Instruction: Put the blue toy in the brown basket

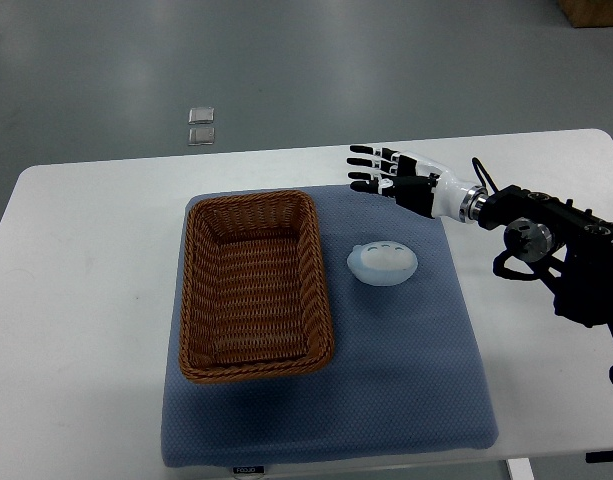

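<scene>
A pale blue, rounded toy (383,264) lies on the blue-grey mat (406,370), just right of the brown wicker basket (196,300). The basket holds nothing. My right hand (378,170) reaches in from the right edge and hovers over the mat's far edge, a short way beyond the toy. Its black-tipped fingers (364,152) are stretched out toward the left and hold nothing. The left arm does not show.
The mat lies on a white table (76,300), whose far edge meets the grey floor. Two small clear square items (201,125) lie on the floor beyond the table. A brown box corner (594,10) sits at the top right.
</scene>
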Available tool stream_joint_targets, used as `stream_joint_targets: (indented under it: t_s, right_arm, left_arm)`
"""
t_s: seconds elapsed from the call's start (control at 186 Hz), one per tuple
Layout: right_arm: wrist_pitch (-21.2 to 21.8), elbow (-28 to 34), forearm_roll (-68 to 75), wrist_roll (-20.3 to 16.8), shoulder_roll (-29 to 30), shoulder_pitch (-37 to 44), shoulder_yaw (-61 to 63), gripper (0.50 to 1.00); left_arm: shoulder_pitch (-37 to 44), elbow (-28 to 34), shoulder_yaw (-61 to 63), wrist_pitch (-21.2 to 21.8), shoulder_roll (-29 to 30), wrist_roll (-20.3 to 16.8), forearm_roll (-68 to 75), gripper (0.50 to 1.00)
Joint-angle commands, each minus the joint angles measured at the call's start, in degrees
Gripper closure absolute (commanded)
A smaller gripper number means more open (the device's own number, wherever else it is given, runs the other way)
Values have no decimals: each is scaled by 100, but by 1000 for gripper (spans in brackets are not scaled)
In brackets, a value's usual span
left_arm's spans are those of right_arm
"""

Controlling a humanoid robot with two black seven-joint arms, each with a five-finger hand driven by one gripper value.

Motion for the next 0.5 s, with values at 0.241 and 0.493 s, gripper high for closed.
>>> stream_joint_targets:
  t_s: [0.241,0.493]
  right_arm:
    - [-17,-10,-36,-8,-21,56,-7,587]
    - [-96,-10,-71,-26,-56,74,-113,587]
  left_arm:
    - [-9,34,-6,2,0,1,-10,500]
    - [-9,17,3,2,0,1,-1,500]
